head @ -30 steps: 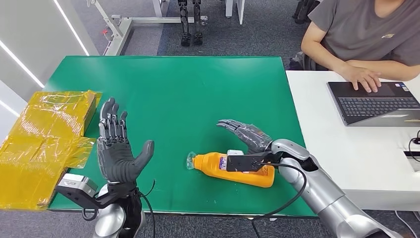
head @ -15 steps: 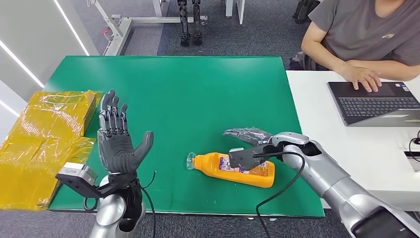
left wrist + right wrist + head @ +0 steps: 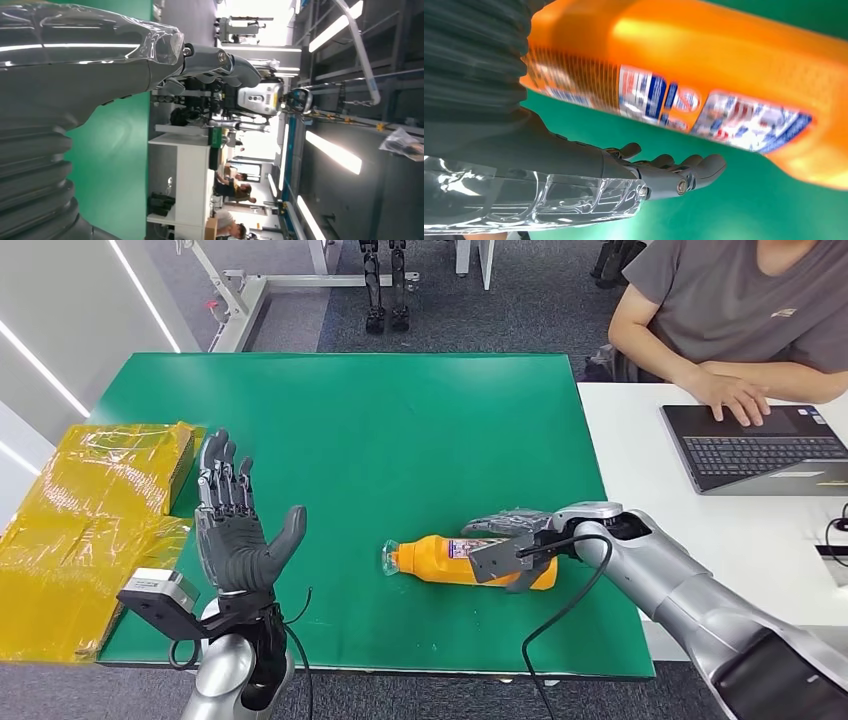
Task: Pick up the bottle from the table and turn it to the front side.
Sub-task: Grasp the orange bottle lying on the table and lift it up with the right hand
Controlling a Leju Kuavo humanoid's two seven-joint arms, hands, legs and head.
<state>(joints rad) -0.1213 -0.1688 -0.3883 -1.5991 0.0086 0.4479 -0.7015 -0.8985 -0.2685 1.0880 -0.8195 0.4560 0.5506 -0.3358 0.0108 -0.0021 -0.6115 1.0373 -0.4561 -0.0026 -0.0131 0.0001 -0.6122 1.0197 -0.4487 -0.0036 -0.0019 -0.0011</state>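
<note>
The orange bottle (image 3: 470,562) is lying on its side on the green table (image 3: 350,430), toward the near right part of the mat, its clear cap end pointing to the robot's left and its base toward the white desk (image 3: 720,540). A printed label is facing up and away from the robot; in the right wrist view the bottle (image 3: 704,70) is showing the same label in blue, red and white print, too blurred to read. The right hand (image 3: 505,527) is lying over the far side of the bottle's base end, fingers (image 3: 684,172) reaching past the body with green mat showing beyond them; they are open, not closing on the bottle. The bottle is appearing to rest on the mat rather than hang clear of it. The left hand (image 3: 235,525) is standing upright above the near left part of the table, palm facing right, fingers apart and thumb out, holding nothing and well apart from the bottle. Just beside it, at the table's left edge, yellow wrapped packages (image 3: 85,525) are lying stacked. At the white desk a person (image 3: 740,310) is sitting with a hand on a dark laptop (image 3: 760,448).
</note>
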